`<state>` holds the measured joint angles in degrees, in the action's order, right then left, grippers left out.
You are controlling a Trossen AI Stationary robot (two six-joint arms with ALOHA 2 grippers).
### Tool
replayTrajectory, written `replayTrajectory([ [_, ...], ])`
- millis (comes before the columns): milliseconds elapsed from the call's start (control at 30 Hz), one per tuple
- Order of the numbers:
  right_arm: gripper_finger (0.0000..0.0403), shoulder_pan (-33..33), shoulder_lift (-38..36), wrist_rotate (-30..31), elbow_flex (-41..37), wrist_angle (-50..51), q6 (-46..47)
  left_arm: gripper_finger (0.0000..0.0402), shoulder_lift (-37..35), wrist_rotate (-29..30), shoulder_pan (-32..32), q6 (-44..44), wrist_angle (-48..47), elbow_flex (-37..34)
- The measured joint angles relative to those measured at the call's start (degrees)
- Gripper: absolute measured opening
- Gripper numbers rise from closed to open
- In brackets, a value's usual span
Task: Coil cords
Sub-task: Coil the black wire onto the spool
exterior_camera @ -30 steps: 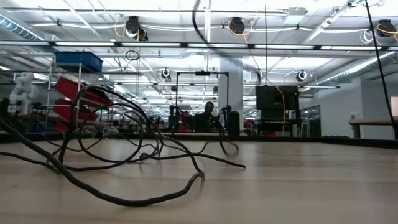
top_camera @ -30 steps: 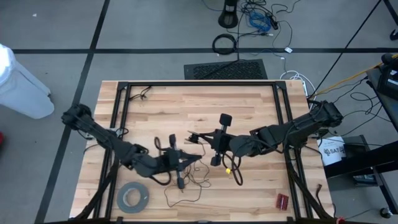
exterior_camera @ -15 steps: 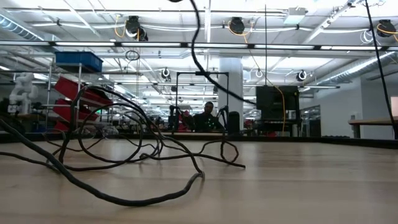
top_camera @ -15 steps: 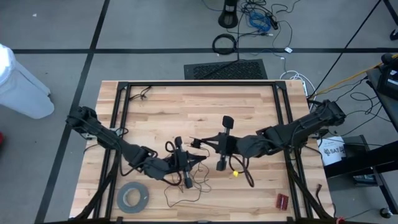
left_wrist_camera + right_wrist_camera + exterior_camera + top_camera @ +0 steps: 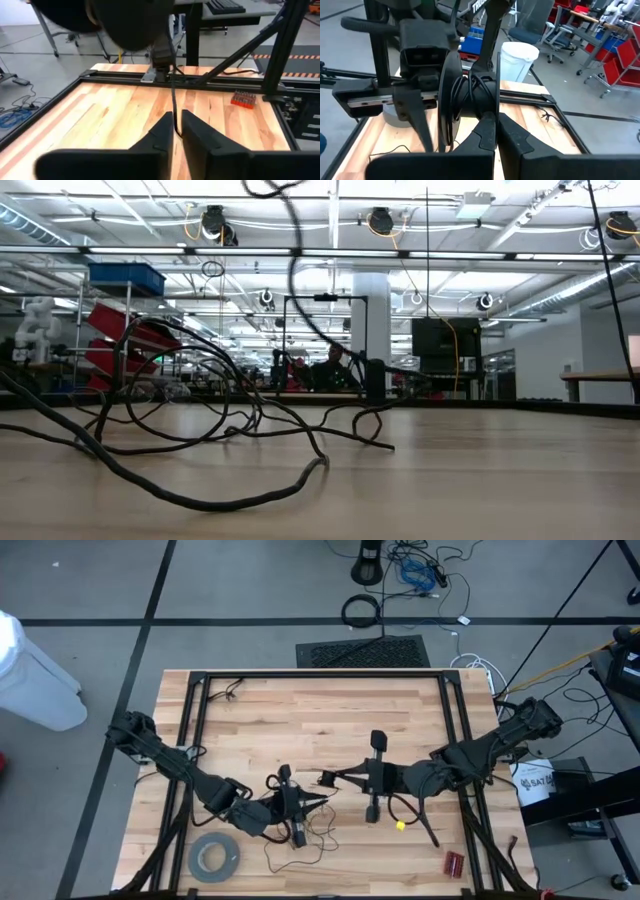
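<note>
The cord is a very thin dark wire. Part of it lies in slack loops (image 5: 300,852) on the wooden table, and part is wound on a small black disc (image 5: 451,95). The disc hangs above the table's middle, with my right gripper (image 5: 495,125) shut on it. My left gripper (image 5: 176,125) faces the disc from the table's left. Its fingers stand a narrow slit apart, and a strand of the wire (image 5: 173,100) runs through that slit toward the disc (image 5: 125,20). In the low view, wire loops (image 5: 200,415) lie on the table and one strand (image 5: 300,290) rises out of the frame. My left gripper has the wire strand (image 5: 176,131) in the slit between its fingers, which lie about level and point toward the table's right. I cannot tell whether the fingers touch the wire. My right gripper holds the disc by the thin rim of one side, about level from the table's right. Its own fingertips (image 5: 489,122) hide the exact place. The disc stands on edge, clear of the table.
A grey tape roll (image 5: 213,856) lies at the near left, beside my left arm. A small red object (image 5: 455,862) lies at the near right. A black frame (image 5: 320,675) runs round the table top.
My right gripper has carried the disc toward the table's right edge and a little up. My left gripper has sunk slightly and barely moved sideways. In the low view, the strand hanging from above has swung and sagged lower, while the loops on the table have stayed in place.
</note>
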<state>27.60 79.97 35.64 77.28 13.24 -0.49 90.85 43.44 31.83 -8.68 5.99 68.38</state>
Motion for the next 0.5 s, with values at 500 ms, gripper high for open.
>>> replayTrajectory([
  [500,0.0000,1.97,-2.65,0.46,-0.02,1.70,0.61,0.0137,-0.66,-7.74,0.77,0.01,2.60,0.00],
])
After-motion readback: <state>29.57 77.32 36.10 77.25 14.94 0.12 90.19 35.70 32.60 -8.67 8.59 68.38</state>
